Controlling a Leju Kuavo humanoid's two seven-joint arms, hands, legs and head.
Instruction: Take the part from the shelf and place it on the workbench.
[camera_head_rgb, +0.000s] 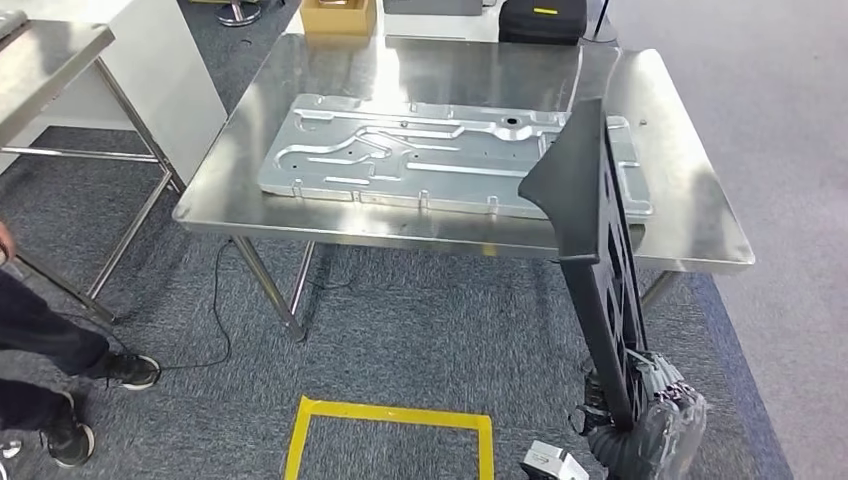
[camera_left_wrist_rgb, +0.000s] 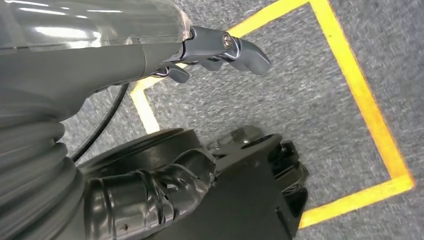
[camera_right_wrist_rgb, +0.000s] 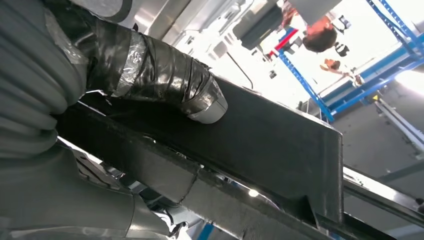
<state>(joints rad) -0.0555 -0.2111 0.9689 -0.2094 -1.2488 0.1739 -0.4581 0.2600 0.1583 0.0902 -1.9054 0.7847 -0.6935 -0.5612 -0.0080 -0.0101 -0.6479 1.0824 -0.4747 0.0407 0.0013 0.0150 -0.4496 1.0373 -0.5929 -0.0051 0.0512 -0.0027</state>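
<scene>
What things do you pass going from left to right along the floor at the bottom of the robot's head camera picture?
A person's black shoes → the yellow tape square → the right hand holding the long black part.

The steel workbench (camera_head_rgb: 690, 215) carries a large ribbed metal panel (camera_head_rgb: 420, 155) across most of its middle, leaving bare strips along the near edge, the left end and the right end. The long black part (camera_head_rgb: 590, 230), held upright by the right hand (camera_head_rgb: 650, 420), leans over the panel's right end and the near right edge, blocking that approach. Behind the bench stand a cardboard box (camera_head_rgb: 338, 15) and a black case (camera_head_rgb: 541, 20). A second table (camera_head_rgb: 45, 60) and a person's legs (camera_head_rgb: 50, 350) crowd the left side.
</scene>
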